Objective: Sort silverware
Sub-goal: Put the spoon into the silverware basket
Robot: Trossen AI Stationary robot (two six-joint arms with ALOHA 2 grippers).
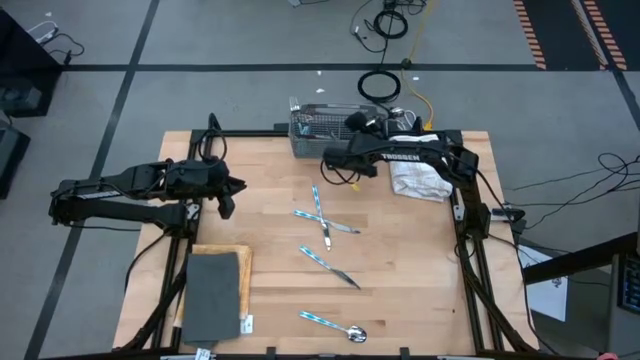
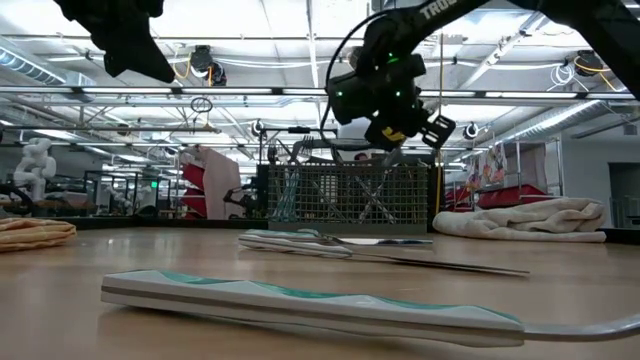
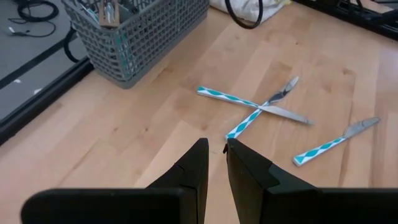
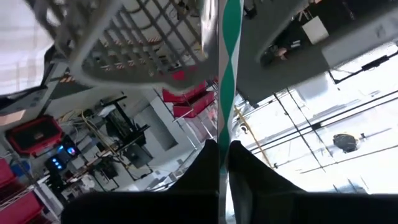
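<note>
My right gripper [image 1: 333,160] hangs above the near side of the grey mesh caddy [image 1: 325,125], shut on one piece of silverware with a teal-and-white handle [image 4: 224,93]. Several more pieces stand inside the caddy [image 3: 143,37]. On the table lie a crossed pair [image 1: 320,215], a knife [image 1: 330,266] and a spoon [image 1: 335,323], all flat on the wood. My left gripper [image 1: 228,195] hovers slightly open over the table's left half, touching nothing; the crossed pair [image 3: 258,109] lies ahead of it. My right gripper pinches the patterned handle [image 4: 225,118] of one piece between its two fingers, which lie along it. The piece is lifted clear of the table and runs on from the fingertips toward the caddy [image 4: 124,43]. Its metal end does not show.
A white cloth [image 1: 420,180] lies at the table's far right, beside the caddy. A dark grey mat [image 1: 213,295] on a wooden board sits at the near left. Bare wood lies between the left gripper and the scattered pieces.
</note>
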